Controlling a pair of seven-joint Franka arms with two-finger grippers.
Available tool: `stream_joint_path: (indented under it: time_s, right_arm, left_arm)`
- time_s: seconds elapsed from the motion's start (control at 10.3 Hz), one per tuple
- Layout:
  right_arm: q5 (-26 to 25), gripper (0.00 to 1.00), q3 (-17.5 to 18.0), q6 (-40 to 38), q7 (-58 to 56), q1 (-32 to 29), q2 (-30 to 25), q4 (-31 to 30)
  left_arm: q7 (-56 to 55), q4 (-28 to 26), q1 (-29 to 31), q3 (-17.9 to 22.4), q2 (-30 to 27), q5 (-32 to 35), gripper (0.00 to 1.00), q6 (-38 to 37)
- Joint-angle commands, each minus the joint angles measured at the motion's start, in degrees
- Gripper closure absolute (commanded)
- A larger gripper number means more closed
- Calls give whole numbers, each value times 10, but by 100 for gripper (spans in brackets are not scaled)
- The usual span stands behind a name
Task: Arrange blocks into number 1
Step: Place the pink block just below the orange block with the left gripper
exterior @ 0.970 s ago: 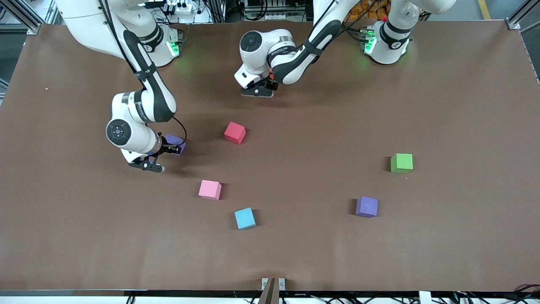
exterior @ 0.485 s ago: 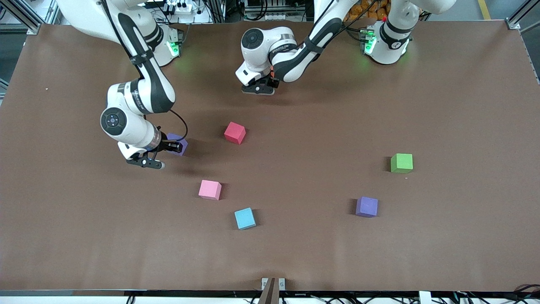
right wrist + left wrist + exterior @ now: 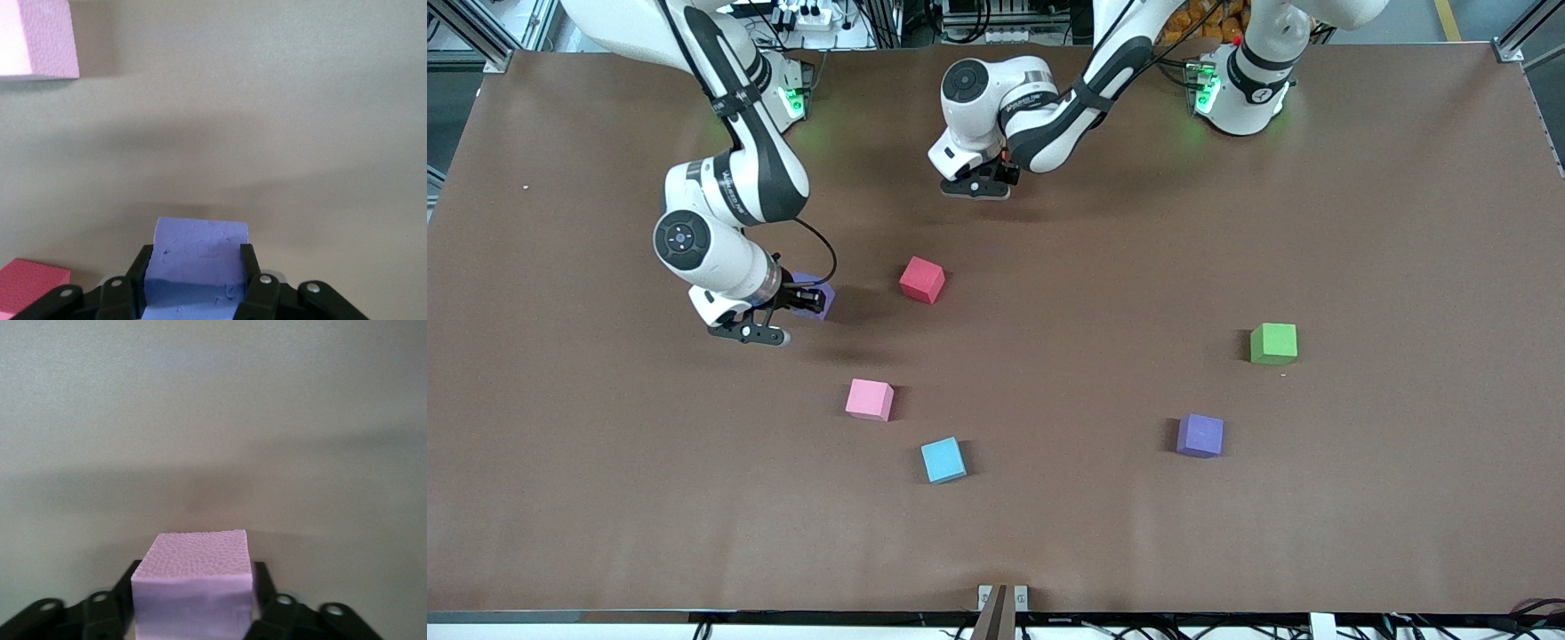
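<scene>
1. Your right pincer [image 3: 800,298] is clenched on the held purple block [image 3: 818,300]. It hangs over the surface [image 3: 1316,178] toward the right arm's end, with the block's shadow falling on the brown top beneath it.
2. In the right wrist view the held purple block fills the gap between both black fingers [image 3: 137,273], and they press against its sides.
3. Your left pincer [image 3: 980,184] is low over the surface near the robots' bases, about midway between the 2 arms.
4. The left wrist view shows a pale block [image 3: 192,580] in that pincer. Its colour reads as pinkish lilac there. You cannot tell whether the pincer is gripping it or has let it go.
5. The red block [image 3: 921,279] rests on the surface just beside the held purple block, toward the left arm's end.
6. The pink block [image 3: 869,399] lies nearer the front camera than the red block.
7. The second purple block [image 3: 1200,436] sits well apart from those 2, toward the left arm's end.
8. The light blue cube [image 3: 943,460] lies near the pink block, a little nearer the front camera.
9. The green cube [image 3: 1272,343] is near the second purple block and farther from the front camera.
</scene>
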Motion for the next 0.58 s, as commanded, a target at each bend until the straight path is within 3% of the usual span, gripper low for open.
stream_joint_path:
  time_s: [0.0, 0.19, 0.48]
  right_arm:
    - [11, 44, -9, 1, 5, 14, -23, -20]
    - [11, 44, -9, 1, 5, 27, -24, -20]
    - [11, 44, -8, 1, 32, 53, -31, -20]
  left_arm:
    - [-42, -9, 8, -8, -14, 15, 0, 8]
    - [-89, 7, 11, -10, -25, 15, 0, 7]
    - [-139, 10, 46, -11, -113, 12, 0, -25]
